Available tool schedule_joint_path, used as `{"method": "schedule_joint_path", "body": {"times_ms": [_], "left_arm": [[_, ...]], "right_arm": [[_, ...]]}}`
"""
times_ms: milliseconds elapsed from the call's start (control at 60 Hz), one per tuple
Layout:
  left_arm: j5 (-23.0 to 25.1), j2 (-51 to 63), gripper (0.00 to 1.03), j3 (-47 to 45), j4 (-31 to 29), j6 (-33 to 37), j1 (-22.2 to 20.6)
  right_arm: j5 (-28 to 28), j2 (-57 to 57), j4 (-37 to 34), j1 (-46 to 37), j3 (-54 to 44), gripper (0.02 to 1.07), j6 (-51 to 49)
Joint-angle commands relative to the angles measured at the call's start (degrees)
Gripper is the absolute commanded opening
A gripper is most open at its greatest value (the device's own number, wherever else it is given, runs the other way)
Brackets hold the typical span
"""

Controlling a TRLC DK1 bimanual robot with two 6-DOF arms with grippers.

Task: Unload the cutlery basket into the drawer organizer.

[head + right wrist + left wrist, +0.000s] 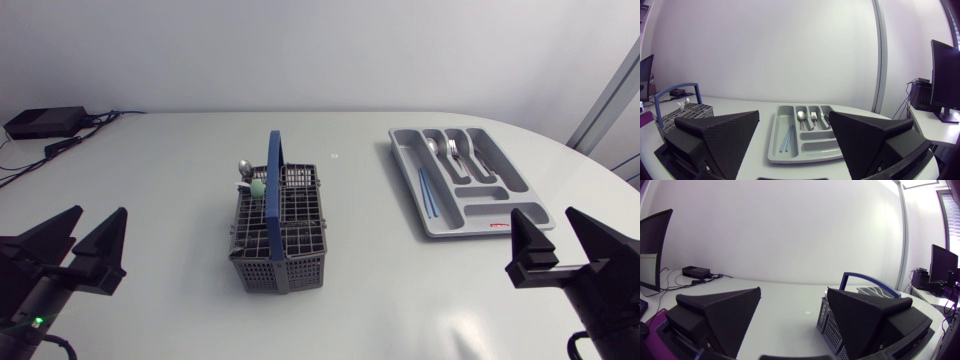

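Top-down and wrist views of the unloading task with both grippers moving. The cutlery basket (280, 272) stands at mid-table, its long axis and its blue handle (273, 185) both running away from the robot. What is left to unload, a spoon (243, 169) and a green-tipped piece (258, 187), stands upright in the far compartments on the left arm's side of the handle; the near compartments look empty, though their depths are hard to read. The drawer organizer (409, 180) lies well apart on the right, its long axis also pointing away with a slight skew, and it already holds a second spoon (432, 148), a fork (455, 150) and a pair of blue sticks (427, 192) in separate slots. The left gripper (80, 240) and right gripper (565, 250) are at the near table corners, each with fingers spread and nothing between them. Judged from this layout, the basket is ahead and inward of the left gripper, which is the nearer of the two, while the organizer faces the right gripper.
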Motion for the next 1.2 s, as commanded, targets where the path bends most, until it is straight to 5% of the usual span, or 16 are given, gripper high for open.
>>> {"method": "schedule_joint_path", "body": {"times_ms": [0,233,400,717,867,950,1067,1183], "left_arm": [[-0.24,4.34,0.94,5.19,1.14,0.66,0.30],[-0.24,26.14,0.95,17.59,0.18,0.66,-1.46],[-1.11,41.08,0.94,25.58,-6.50,1.10,-3.83],[-5.07,60.24,0.92,39.30,-26.89,28.79,-8.05],[2.93,62.70,0.92,38.24,-30.15,36.61,-8.66],[9.08,62.53,0.89,37.89,-33.75,42.24,-8.57],[18.22,60.33,0.87,37.10,-38.14,52.52,-6.29],[20.07,60.68,0.87,34.99,-38.50,58.67,-5.94]], "right_arm": [[0.84,4.58,2.69,0.82,3.03,1.02,0.12],[2.69,20.48,4.89,3.46,11.03,1.02,1.88],[5.15,35.16,3.92,5.48,17.62,1.02,2.05],[5.68,52.56,-13.74,14.10,31.60,1.02,-2.52],[-0.21,59.95,-19.46,15.06,36.08,1.02,-6.38],[-9.18,62.58,-22.71,14.80,37.75,1.02,-8.14],[-14.89,63.37,-25.61,17.08,38.54,1.02,-10.16],[-15.42,65.22,-25.70,20.78,39.33,1.02,-10.43]]}}
